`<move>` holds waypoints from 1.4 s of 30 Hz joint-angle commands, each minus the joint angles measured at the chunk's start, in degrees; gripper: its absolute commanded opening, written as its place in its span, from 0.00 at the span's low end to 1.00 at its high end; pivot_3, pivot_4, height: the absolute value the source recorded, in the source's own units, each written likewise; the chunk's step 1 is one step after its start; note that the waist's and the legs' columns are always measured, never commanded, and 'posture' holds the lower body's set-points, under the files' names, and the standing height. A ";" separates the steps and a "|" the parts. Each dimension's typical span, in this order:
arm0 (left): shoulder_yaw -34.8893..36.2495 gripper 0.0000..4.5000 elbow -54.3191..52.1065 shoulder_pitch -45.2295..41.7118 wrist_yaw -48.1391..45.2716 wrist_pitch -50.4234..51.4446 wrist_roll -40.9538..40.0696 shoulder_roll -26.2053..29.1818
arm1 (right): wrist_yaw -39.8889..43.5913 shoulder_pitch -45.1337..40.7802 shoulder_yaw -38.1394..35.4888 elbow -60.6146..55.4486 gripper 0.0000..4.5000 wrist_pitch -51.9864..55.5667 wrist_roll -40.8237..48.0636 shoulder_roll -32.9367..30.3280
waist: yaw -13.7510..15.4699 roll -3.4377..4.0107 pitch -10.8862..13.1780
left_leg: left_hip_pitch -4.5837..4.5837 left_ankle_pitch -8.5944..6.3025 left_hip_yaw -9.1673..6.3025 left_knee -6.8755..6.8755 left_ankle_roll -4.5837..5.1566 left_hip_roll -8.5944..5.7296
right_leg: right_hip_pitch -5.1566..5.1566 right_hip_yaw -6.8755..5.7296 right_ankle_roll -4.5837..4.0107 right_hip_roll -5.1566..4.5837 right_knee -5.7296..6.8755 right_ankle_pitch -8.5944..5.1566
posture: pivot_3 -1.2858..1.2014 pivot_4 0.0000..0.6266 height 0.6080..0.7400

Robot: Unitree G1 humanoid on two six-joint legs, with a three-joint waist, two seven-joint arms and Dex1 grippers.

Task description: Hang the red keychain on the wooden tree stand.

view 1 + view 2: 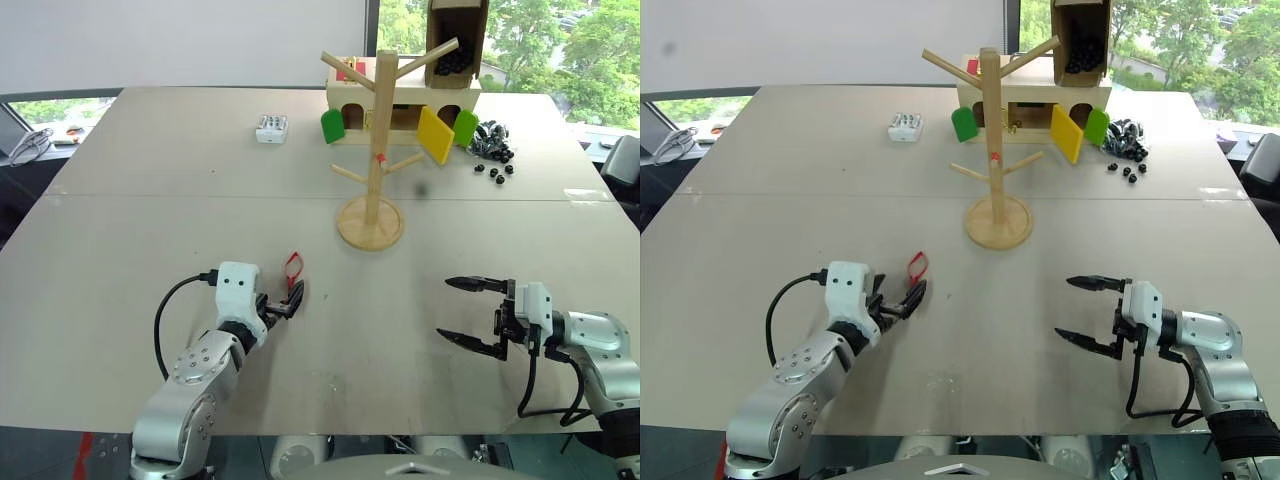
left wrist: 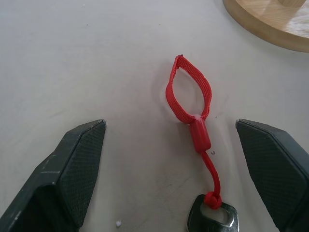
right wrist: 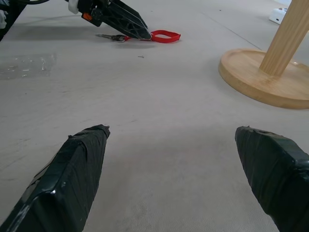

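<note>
Currently the red keychain point(image 2: 192, 108), a thin red cord loop with a small dark metal key at its near end, lies flat on the pale grey table point(image 1: 150, 210). Loop end points toward the stand; key end points back toward the robot.

Left gripper point(image 1: 290, 300), two black fingers on a white-and-silver wrist, sits low over the table with its jaws spread wide. In the left wrist view the cord and key lie between the two fingers point(image 2: 72, 164), nearer the far-side finger, touching neither. Nothing is gripped.

Wooden tree stand point(image 1: 375, 150), a light upright post on a round disc base with angled peg branches, stands at about one o'clock from the keychain, well apart. All pegs visible are bare. A small red mark sits partway up the post.

Right gripper point(image 1: 470, 312) hangs just above the table at about three o'clock from the keychain, well apart, pointing across toward the robot's left. Its jaws are wide apart and hold nothing.

Behind the stand, at twelve o'clock: wooden house-shaped box point(image 1: 400, 100) with green and yellow flaps. Scattered small black pieces point(image 1: 492, 150) lie to its right. A small white block point(image 1: 271, 128) rests at about eleven o'clock from the stand.
</note>
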 commanded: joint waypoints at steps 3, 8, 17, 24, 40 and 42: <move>-2.01 0.99 1.06 -0.60 -0.83 0.38 1.90 0.17 | -0.35 0.49 -1.81 -0.64 1.00 -1.66 1.05 0.01 | 0.06 0.03 -0.02 | 0.00 0.00 -0.03 0.02 0.00 0.00 | 0.03 -0.02 0.00 0.00 0.00 0.00 | 0.52 0.24 1.00; -2.49 0.99 1.13 -0.77 -0.52 2.06 2.64 -0.21 | -0.32 0.85 -1.90 -0.19 1.00 -2.35 1.16 0.09 | 0.06 0.08 -0.05 | 0.00 0.00 -0.07 0.07 0.01 0.00 | 0.07 -0.02 0.00 -0.01 0.00 0.00 | 0.52 0.24 1.00; -2.45 0.76 0.26 -0.20 -0.95 1.89 2.29 -1.29 | 0.03 1.12 -2.10 0.78 1.00 -3.22 1.47 -0.10 | 0.07 0.12 -0.07 | -0.01 -0.01 -0.09 0.10 0.01 0.00 | 0.08 -0.01 0.00 -0.01 0.00 0.00 | 0.52 0.24 1.00; -2.60 0.07 -0.33 0.38 -1.09 2.27 2.61 -1.04 | 0.34 0.64 -1.88 1.61 1.00 -3.73 1.68 -0.11 | 0.07 0.12 -0.07 | -0.01 -0.01 -0.09 0.10 0.01 0.00 | 0.08 -0.02 0.00 -0.02 -0.01 0.00 | 0.52 0.24 1.00; -3.46 0.02 4.46 -3.54 -8.76 -10.01 2.80 -0.51 | -6.29 -1.69 -12.04 -14.46 1.00 19.45 18.82 -7.88 | 0.27 0.18 -0.06 | -0.08 -0.02 -0.12 0.15 0.02 -0.02 | 0.07 -0.05 -0.01 -0.06 -0.01 0.00 | 0.52 0.24 1.00; -3.27 0.02 4.38 -4.97 -10.59 -13.22 2.01 -1.08 | -7.73 -2.46 -15.43 -18.04 1.00 24.64 23.35 -10.60 | 0.30 0.16 -0.05 | -0.12 -0.02 -0.17 0.15 0.03 -0.01 | 0.05 -0.07 -0.02 -0.05 -0.02 0.01 | 0.52 0.24 1.00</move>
